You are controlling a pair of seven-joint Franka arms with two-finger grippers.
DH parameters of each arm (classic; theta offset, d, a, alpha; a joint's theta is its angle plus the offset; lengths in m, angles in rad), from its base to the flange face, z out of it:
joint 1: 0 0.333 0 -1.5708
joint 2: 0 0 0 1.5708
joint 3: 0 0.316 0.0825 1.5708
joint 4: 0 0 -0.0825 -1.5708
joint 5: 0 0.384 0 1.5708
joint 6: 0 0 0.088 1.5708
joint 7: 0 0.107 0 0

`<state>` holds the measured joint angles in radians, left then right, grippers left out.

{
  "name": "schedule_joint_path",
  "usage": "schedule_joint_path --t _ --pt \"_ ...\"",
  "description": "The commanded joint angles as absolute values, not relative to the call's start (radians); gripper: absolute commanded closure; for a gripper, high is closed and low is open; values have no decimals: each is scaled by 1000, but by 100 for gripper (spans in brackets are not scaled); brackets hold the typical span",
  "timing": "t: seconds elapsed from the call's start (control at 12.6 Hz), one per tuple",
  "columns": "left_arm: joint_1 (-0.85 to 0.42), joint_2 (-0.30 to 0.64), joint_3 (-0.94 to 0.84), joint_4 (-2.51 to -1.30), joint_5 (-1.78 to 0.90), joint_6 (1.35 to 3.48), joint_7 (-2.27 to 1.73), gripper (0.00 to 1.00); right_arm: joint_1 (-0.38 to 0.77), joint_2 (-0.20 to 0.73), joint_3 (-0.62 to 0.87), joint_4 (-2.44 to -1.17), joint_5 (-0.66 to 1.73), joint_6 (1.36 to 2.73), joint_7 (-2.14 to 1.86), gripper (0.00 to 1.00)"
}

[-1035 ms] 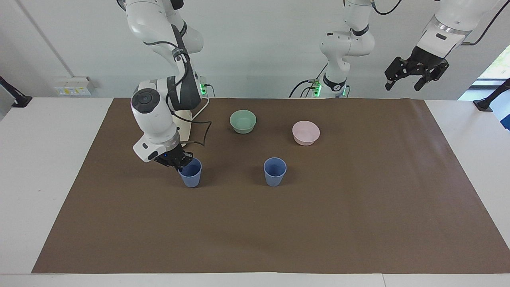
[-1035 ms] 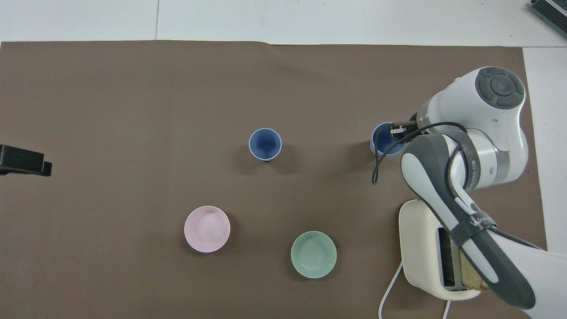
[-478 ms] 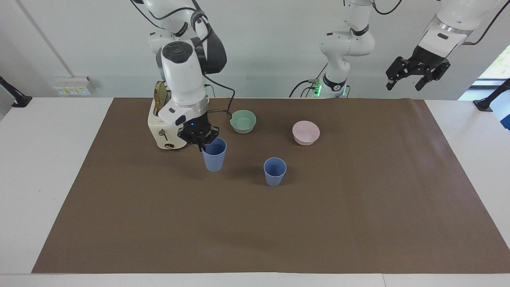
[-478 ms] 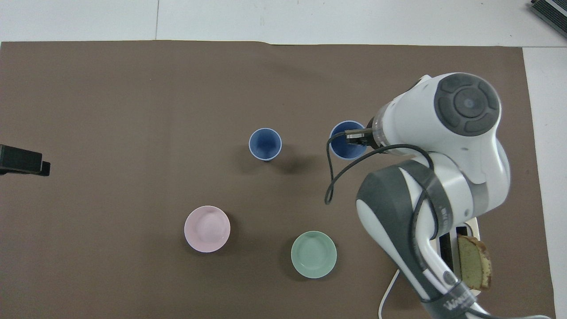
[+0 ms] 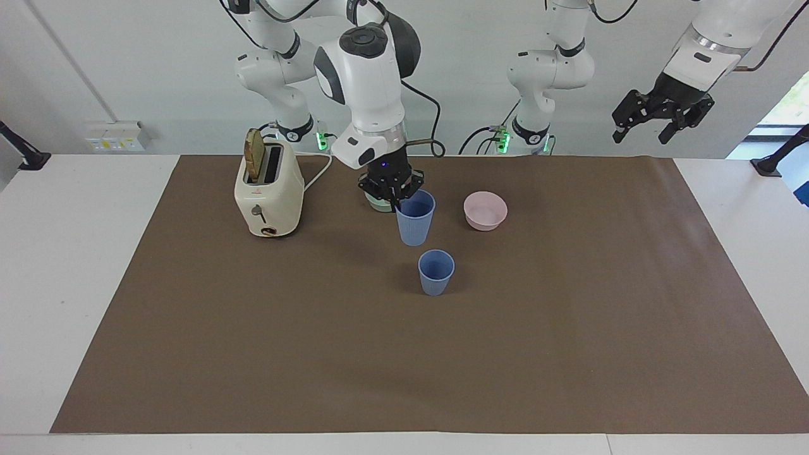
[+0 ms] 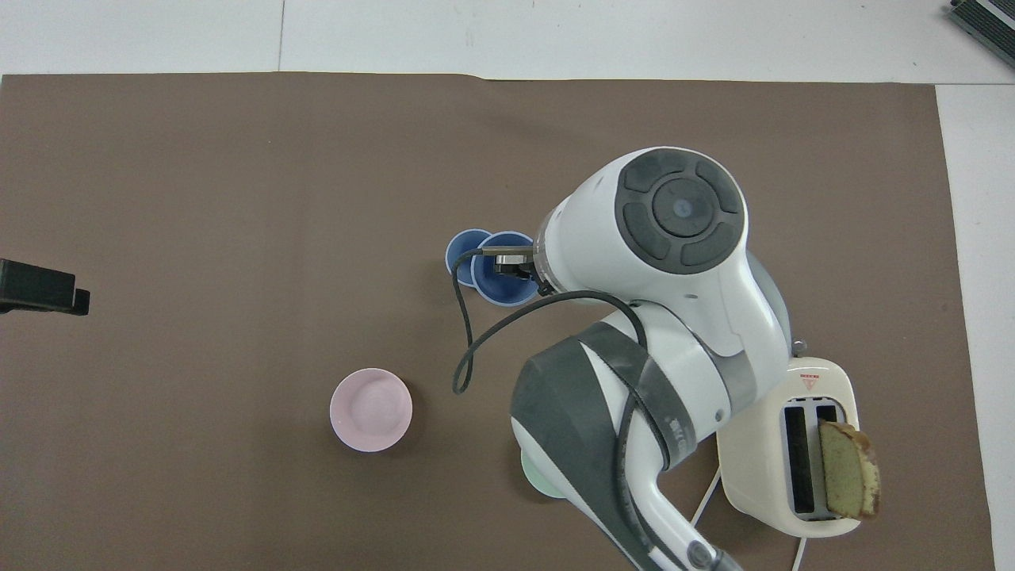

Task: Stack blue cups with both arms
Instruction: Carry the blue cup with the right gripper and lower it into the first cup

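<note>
the right gripper (image 5: pixel 398 197) has its jaws clenched on the rim of one blue cup, the held cup (image 5: pixel 415 217), pinching the wall at the edge nearest the arm's wrist. the cup hangs upright in the air, clear of the counter (image 5: pixel 569 328), its mouth open upward. in the overhead view the held cup (image 6: pixel 501 277) overlaps the rim of the standing cup (image 6: pixel 461 250), so it is over a spot just beside that cup, toward the right arm's end of the counter.

the left gripper (image 5: pixel 660 117) hangs high over the left arm's end of the counter, its jaws released and spread, holding nothing; that arm waits.

compared with a second ago, the held cup has left the counter: it stood near the right arm's end then, and half a second ago it was already raised partway across. the right arm has swung off the toaster (image 5: pixel 268 189), which now shows whole with a slice of bread (image 5: pixel 255 147) in one slot. the arm's wrist now hides most of the pale green bowl (image 5: pixel 379 203). the standing cup and the pink bowl (image 5: pixel 485 210) have not moved, and the left gripper has hardly shifted.

both cups are matte periwinkle blue, tapered and handleless. the standing cup (image 5: pixel 436 272) sits upright on the brown mat, farther from the robots than both bowls.
</note>
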<state>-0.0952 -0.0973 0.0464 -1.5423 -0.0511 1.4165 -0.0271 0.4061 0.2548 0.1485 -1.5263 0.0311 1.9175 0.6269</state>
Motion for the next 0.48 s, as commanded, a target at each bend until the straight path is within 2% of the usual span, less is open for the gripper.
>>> schedule_joint_path --t 0.0,0.24,0.4 --pt "-84 -123 38 -1569 -32 1431 -37 0 431 366 143 -1420 37 1905 675 100" --pt "-84 -123 38 -1569 -32 1431 -37 0 433 417 140 -1410 32 1971 675 100" --pt "-84 -123 38 -1569 -32 1431 -37 0 431 440 138 -1370 32 1965 675 100"
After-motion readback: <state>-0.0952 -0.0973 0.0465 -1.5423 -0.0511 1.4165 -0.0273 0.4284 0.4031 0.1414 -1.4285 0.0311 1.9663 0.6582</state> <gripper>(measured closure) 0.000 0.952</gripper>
